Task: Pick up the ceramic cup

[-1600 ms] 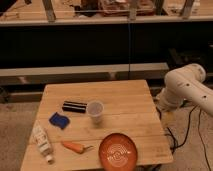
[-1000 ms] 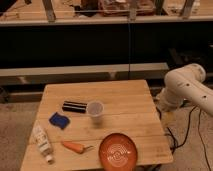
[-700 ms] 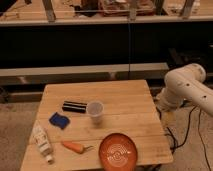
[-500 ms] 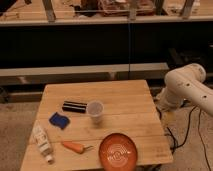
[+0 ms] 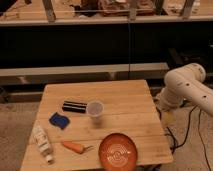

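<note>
Near the middle of the wooden table (image 5: 125, 92), the ceramic cup (image 5: 95, 111) stands upright beside a black case (image 5: 75, 106); coming in low from the right, I could tip it. My gripper (image 5: 165, 100) hangs off the table's right edge, wide or narrow I cannot tell, dark shelving (image 5: 100, 45) behind.

Black case (image 5: 74, 106) just beside ceramic cup (image 5: 95, 112); bare table (image 5: 127, 97) toward arm (image 5: 187, 90); jaw opening unclear.
</note>
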You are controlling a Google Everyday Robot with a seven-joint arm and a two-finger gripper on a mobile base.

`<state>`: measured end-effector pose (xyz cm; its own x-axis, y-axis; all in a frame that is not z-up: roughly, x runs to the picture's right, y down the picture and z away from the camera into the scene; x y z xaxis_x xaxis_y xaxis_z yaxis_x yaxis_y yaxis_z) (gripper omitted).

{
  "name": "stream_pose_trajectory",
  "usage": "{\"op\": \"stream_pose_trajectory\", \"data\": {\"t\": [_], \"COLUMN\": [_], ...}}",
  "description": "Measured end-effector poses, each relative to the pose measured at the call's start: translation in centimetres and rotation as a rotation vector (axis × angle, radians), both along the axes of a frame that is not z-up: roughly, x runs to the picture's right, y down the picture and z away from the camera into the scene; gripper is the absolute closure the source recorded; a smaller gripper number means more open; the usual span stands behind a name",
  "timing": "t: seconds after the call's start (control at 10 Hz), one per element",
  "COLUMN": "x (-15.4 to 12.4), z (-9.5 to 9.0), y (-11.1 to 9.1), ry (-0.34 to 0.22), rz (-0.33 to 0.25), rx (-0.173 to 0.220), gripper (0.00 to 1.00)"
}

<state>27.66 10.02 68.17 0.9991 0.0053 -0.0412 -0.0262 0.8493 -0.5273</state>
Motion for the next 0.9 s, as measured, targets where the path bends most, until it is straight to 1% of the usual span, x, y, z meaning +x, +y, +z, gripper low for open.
{"op": "stream_pose_trajectory", "data": {"t": [0.2,0.5,0.6,0.9], "x": [-2.8,-3.1,-3.6,-6.7], "z": [-0.2,-0.5,-0.6,-0.6], "y": [-0.8,-1.3,-1.6,-2.9], "ry": [-0.032,-0.04,-0.053,-0.091], "rz": [-0.041,-0.069,-0.095,-0.161], "rx": [0.011,0.02,0.028,0.051], "gripper": [0.2,0.2,0.2,0.2]}}
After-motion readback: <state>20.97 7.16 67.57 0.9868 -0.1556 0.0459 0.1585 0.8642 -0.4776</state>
